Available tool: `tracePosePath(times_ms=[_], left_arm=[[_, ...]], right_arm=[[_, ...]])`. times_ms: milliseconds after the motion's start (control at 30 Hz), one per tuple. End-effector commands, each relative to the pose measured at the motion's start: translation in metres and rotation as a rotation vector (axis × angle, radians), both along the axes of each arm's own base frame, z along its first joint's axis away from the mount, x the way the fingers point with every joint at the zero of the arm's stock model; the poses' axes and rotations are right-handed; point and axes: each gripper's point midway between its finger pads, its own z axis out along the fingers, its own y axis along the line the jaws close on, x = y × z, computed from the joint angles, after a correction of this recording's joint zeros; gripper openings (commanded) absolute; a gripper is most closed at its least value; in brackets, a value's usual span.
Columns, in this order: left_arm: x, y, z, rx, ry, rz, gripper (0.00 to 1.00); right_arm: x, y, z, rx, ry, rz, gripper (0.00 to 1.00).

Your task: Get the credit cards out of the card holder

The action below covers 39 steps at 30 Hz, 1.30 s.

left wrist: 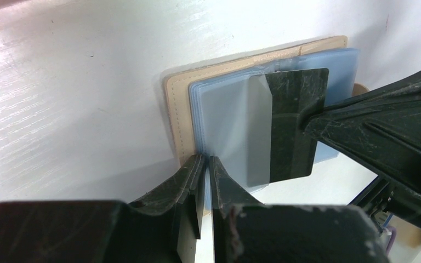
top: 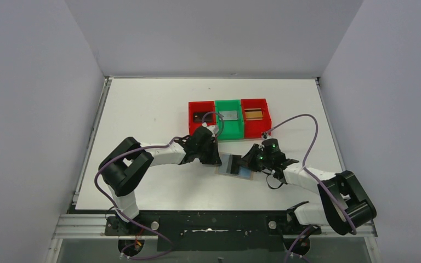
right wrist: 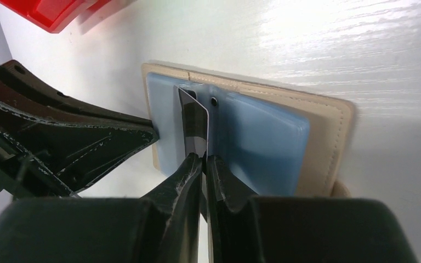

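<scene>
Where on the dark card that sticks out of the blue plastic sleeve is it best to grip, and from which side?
Grip the bare end of the dark thin rectangular card, the part outside the clear blue plastic sleeve, coming from the sleeve's open side, in line with the pull. It is thin and flat, so pinch its two faces.

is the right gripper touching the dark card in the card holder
Touching. In the right wrist view the right gripper is shut on the edge of the dark card, which sticks partly out of the card holder.
</scene>
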Motion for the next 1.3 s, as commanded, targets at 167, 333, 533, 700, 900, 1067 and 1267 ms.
tracePosePath(times_ms=[167, 333, 533, 700, 900, 1067, 1267], left_arm=[[-0.005, 0.01, -0.003, 0.047, 0.019, 0.04, 0.01], [-0.001, 0.014, 0.003, 0.041, -0.002, 0.09, 0.0], [0.005, 0.012, 0.025, -0.009, -0.058, 0.11, 0.06], [0.008, 0.016, 0.04, -0.027, -0.1, 0.126, 0.21], [0.013, 0.03, 0.058, -0.037, -0.178, 0.186, 0.34], [0.025, 0.062, 0.087, -0.048, -0.301, 0.335, 0.44], [0.037, 0.122, 0.115, -0.041, -0.384, 0.524, 0.61]], right_arm=[[0.024, -0.017, 0.029, -0.091, -0.107, -0.02, 0.0], [0.035, -0.019, 0.049, -0.15, -0.198, 0.015, 0.0], [0.04, -0.013, 0.068, -0.148, -0.273, 0.067, 0.0], [0.044, -0.008, 0.083, -0.133, -0.355, 0.087, 0.0], [0.05, 0.003, 0.106, -0.163, -0.476, 0.122, 0.0], [0.051, 0.012, 0.126, -0.179, -0.599, 0.146, 0.0], [0.053, 0.022, 0.143, -0.184, -0.728, 0.188, 0.0]])
